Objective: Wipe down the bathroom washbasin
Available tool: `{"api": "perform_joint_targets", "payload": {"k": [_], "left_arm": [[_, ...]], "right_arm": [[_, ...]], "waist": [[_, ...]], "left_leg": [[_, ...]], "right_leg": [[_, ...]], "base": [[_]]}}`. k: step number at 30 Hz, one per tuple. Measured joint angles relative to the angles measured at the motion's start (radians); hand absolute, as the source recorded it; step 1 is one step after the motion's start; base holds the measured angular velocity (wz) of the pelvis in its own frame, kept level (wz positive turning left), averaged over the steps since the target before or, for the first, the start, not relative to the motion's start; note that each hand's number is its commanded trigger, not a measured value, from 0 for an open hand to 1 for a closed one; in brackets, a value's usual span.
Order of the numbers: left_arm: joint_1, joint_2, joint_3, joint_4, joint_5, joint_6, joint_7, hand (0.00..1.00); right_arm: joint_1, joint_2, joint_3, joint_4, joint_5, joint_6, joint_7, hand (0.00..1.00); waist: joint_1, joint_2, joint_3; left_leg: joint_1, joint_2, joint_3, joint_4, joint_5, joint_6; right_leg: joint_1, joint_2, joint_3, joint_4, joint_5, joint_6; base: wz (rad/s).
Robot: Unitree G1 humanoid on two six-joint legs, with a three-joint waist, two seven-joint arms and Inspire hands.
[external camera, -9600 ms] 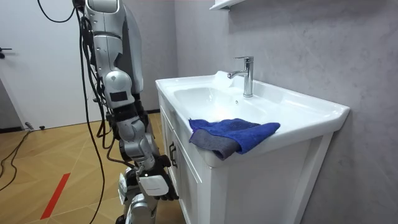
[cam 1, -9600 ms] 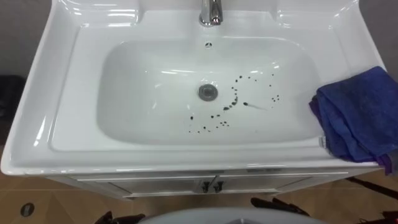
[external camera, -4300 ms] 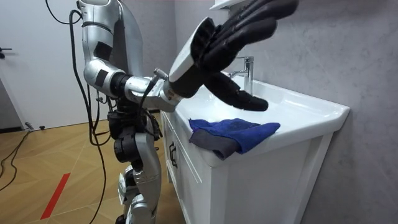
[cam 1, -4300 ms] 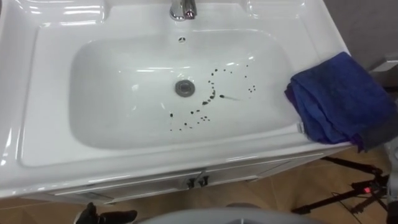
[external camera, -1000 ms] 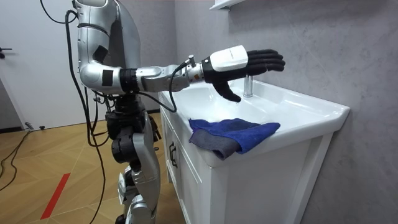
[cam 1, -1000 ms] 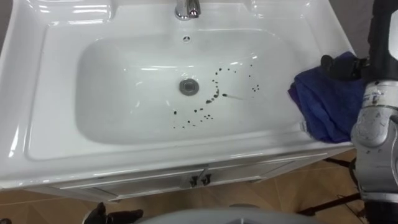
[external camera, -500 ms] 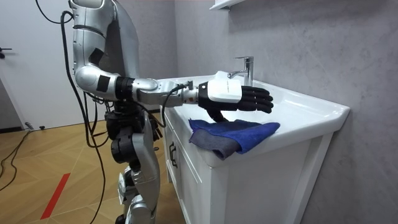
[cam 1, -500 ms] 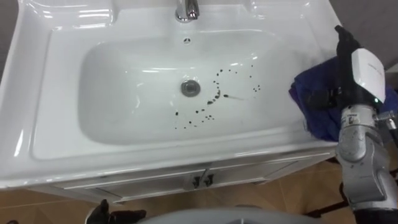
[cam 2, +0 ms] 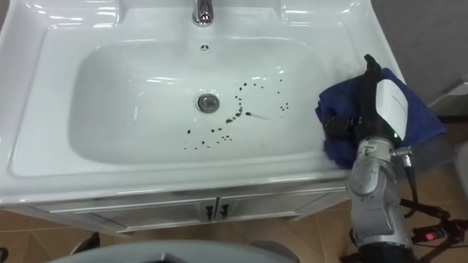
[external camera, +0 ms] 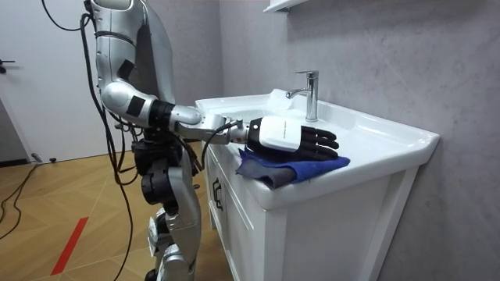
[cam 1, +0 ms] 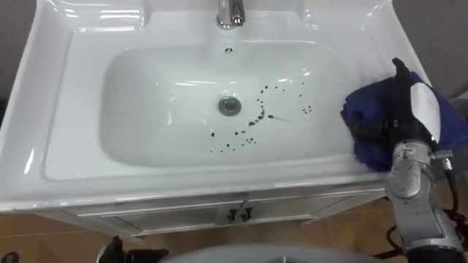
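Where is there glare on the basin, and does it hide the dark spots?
Left eye view: white glare streaks lie on the basin's back-left ledge and left rim; the dark spots beside the drain stay plainly visible. Right eye view: the same ledge glare, spots again readable.

A chrome tap (cam 1: 231,12) stands before a grey wall (external camera: 391,62), a white cabinet (cam 1: 168,216) with two small dark handles (cam 1: 235,215) rests on wooden floor (external camera: 70,195) — a red strip (external camera: 69,246) marks that floor.
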Motion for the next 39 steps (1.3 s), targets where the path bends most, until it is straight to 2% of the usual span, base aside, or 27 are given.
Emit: {"api": "perform_joint_targets", "payload": {"k": [15, 21, 22, 23, 24, 25, 29, 39], "left_arm": [[0.01, -0.001, 0.018, 0.003, 0.001, 0.001, -0.002, 0.0], [0.006, -0.005, 0.026, 0.002, 0.004, 0.001, -0.013, 0.0], [0.006, -0.006, 0.026, 0.002, 0.004, 0.001, -0.015, 0.0], [0.006, -0.006, 0.026, 0.002, 0.005, 0.001, -0.019, 0.0], [0.006, -0.006, 0.026, 0.002, 0.005, 0.001, -0.023, 0.0], [0.006, -0.006, 0.026, 0.002, 0.005, 0.001, -0.024, 0.0], [0.009, -0.006, 0.031, 0.002, 0.005, 0.0, -0.024, 0.0], [0.012, -0.007, 0.038, 0.003, 0.005, 0.0, -0.023, 0.0]], "right_arm": [[-0.02, 0.023, -0.003, 0.1, -0.025, -0.056, -0.082, 0.0], [-0.037, 0.023, -0.002, 0.166, -0.046, -0.091, -0.113, 0.0], [-0.04, 0.023, -0.002, 0.17, -0.047, -0.092, -0.115, 0.05], [-0.043, 0.023, -0.002, 0.176, -0.047, -0.092, -0.118, 0.58], [-0.043, 0.023, -0.002, 0.179, -0.047, -0.093, -0.12, 0.72], [-0.047, 0.023, -0.002, 0.193, -0.047, -0.097, -0.124, 1.0], [-0.055, 0.023, -0.004, 0.218, -0.079, -0.105, -0.145, 1.0], [-0.093, 0.023, -0.048, 0.27, -0.16, -0.106, -0.196, 1.0]], "waist": [[0.001, 0.002, 0.0006], [0.002, 0.001, -0.0003], [0.002, 0.001, -0.0003], [0.003, 0.001, -0.0005], [0.003, 0.001, -0.0005], [0.003, 0.001, -0.0008], [0.003, -0.004, -0.0036], [0.003, -0.006, -0.0049]], "left_leg": [[0.0, 0.0, -0.004, 0.002, 0.0, 0.0], [-0.003, -0.002, -0.013, 0.006, 0.0, 0.0], [-0.003, -0.002, -0.014, 0.006, 0.0, 0.0], [-0.003, -0.003, -0.015, 0.007, 0.0, 0.0], [-0.003, -0.003, -0.015, 0.008, 0.0, 0.0], [-0.003, -0.004, -0.017, 0.009, 0.0, 0.0], [-0.006, -0.006, -0.026, 0.014, 0.0, 0.0], [0.002, -0.006, -0.036, 0.017, 0.0, 0.001]], "right_leg": [[0.006, -0.001, -0.006, -0.004, 0.0, 0.0], [0.007, -0.003, -0.008, -0.002, 0.0, 0.0], [0.007, -0.003, -0.008, -0.002, 0.0, 0.001], [0.008, -0.004, -0.009, -0.001, 0.001, 0.001], [0.008, -0.004, -0.009, -0.001, 0.001, 0.001], [0.008, -0.006, -0.01, 0.0, 0.001, 0.002], [0.011, -0.01, -0.012, 0.0, 0.002, 0.004], [0.031, -0.013, -0.034, -0.006, 0.003, 0.005]], "base": [[0.01], [0.04], [0.0], [0.0], [0.03], [0.0], [0.04], [0.06]]}}
